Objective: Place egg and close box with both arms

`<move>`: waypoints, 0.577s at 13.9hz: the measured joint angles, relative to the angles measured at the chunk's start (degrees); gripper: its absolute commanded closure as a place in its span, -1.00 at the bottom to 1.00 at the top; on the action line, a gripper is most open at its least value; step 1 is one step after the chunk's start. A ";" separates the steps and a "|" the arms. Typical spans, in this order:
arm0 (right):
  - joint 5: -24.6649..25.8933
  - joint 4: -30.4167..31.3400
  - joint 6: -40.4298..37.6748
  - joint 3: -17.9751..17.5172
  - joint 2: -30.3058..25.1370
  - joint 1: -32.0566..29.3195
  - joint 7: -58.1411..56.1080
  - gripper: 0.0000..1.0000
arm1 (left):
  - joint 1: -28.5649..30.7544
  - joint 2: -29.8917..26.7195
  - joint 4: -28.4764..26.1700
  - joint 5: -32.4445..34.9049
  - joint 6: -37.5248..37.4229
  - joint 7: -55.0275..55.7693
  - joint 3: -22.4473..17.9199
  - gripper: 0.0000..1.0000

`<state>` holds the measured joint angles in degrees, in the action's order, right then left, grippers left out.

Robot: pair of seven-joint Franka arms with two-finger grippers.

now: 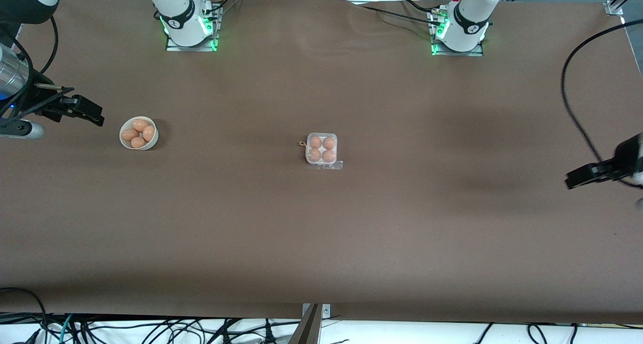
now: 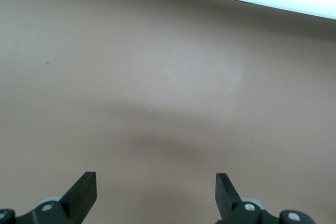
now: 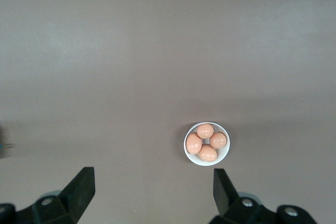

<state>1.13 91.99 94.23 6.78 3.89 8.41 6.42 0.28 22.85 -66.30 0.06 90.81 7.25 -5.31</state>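
1. Front view: egg carton (image 1: 322,149) mid-desk (image 1: 321,233), four eggs in it, lid looks down but hard to confirm.
2. Bowl (image 1: 138,133) with four eggs lies toward the right arm's end; right claw (image 1: 83,110) is nearer it, released, empty.
3. Left claw (image 1: 585,176) released, empty, over bare desk, moving, partly cut off.

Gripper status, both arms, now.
Left gripper: open, empty, over bare brown table.
Right gripper: open, empty, up beside round white bowl of eggs.
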 measured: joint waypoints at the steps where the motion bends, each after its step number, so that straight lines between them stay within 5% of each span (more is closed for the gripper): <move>1: 0.00 0.00 0.00 0.00 0.00 0.00 0.00 -1.00 | 1.67 -1.96 -1.84 0.00 -0.21 -1.10 0.74 -1.00; 8: 0.00 0.00 0.00 0.01 0.00 -0.01 0.00 -1.00 | 4.42 -15.68 -21.40 0.00 1.16 -3.44 4.45 -1.00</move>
<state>1.13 91.99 94.23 6.80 3.89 8.40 6.42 4.70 7.17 -87.70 0.06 91.97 3.80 -0.86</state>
